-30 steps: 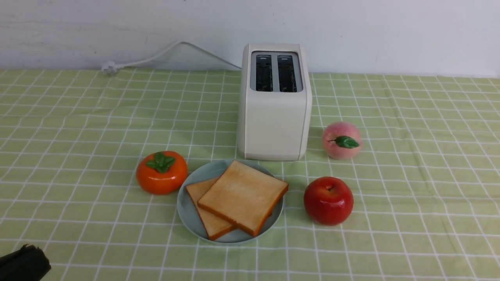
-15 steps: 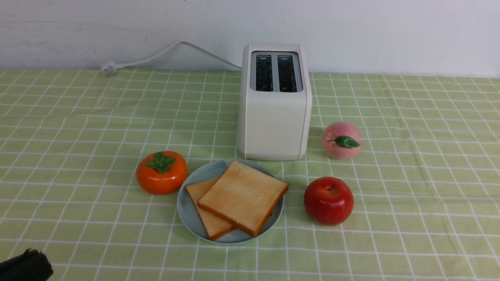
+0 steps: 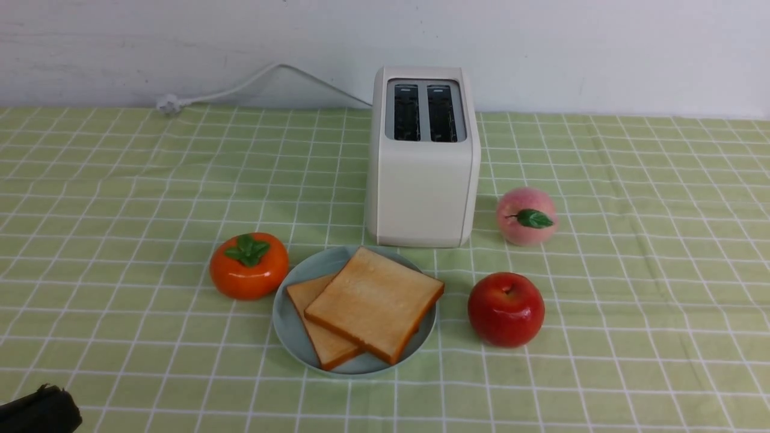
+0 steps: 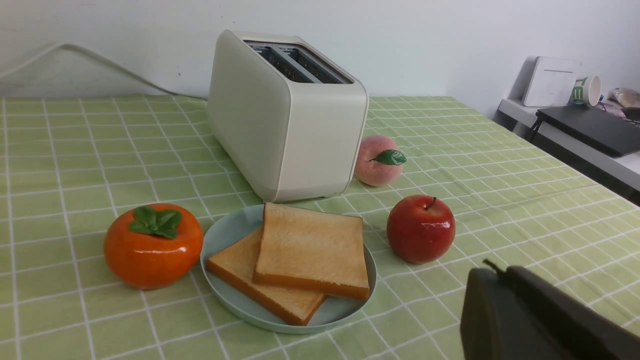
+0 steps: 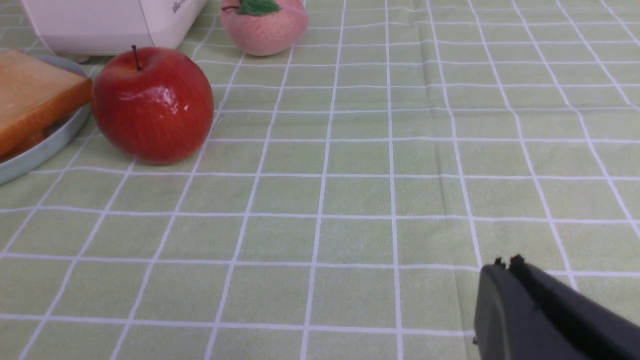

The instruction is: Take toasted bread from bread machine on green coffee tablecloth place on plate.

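The left gripper and right gripper are clenched on nothing, the left by the counter's near left corner, the right out of the front view; the plate, toward the near edge, holds both slices, the top toast lying askew over the lower toast. With the toaster between them and the far edge, its slots seemingly bare, the job looks done, so both arms should best hold clear and leave the overhanging corner alone. The lower slice is largely covered, the slot bottoms are too dark to read, and both grippers are cut off.
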### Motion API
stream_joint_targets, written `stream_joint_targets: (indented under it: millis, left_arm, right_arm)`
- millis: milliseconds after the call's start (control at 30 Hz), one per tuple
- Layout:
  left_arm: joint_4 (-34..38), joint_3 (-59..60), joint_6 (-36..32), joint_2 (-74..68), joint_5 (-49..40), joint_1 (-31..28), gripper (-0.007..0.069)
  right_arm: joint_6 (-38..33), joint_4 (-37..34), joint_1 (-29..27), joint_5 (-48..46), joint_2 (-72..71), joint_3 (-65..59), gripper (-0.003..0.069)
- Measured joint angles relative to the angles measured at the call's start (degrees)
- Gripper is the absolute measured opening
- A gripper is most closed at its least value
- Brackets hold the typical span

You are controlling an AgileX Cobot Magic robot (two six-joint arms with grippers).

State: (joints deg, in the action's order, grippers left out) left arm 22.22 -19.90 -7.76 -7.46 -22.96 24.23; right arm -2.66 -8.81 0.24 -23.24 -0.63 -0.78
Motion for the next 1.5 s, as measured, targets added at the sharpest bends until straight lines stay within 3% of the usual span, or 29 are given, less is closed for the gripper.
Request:
stream_joint_targets:
  millis: [533,833,933,1067,1500]
  left_arm:
    - [-0.4,0.0,0.0,0.1,0.0,-1.1,0.0004]
    - [-4.2,7.6,1.2,7.9,3.4,-20.9,-0.0013]
    - [-4.6,13.2,1.4,8.1,4.4,-23.6,-0.0013]
    - [-4.8,20.8,2.5,8.1,3.5,-24.1,-0.0013]
    - [-6.3,21.6,5.4,8.1,0.4,-24.1,-0.0013]
  right_arm:
    - [0.0,0.0,0.0,0.1,0.0,0.0,-0.0008]
    - [0.0,0.0,0.0,0.1,0.0,0.0,0.0001]
    - [0.0,0.0,0.0,0.1,0.0,0.0,0.0002]
    - [0.0,0.0,0.0,0.1,0.0,0.0,0.0003]
    - [0.0,0.0,0.0,0.1,0.0,0.0,0.0013]
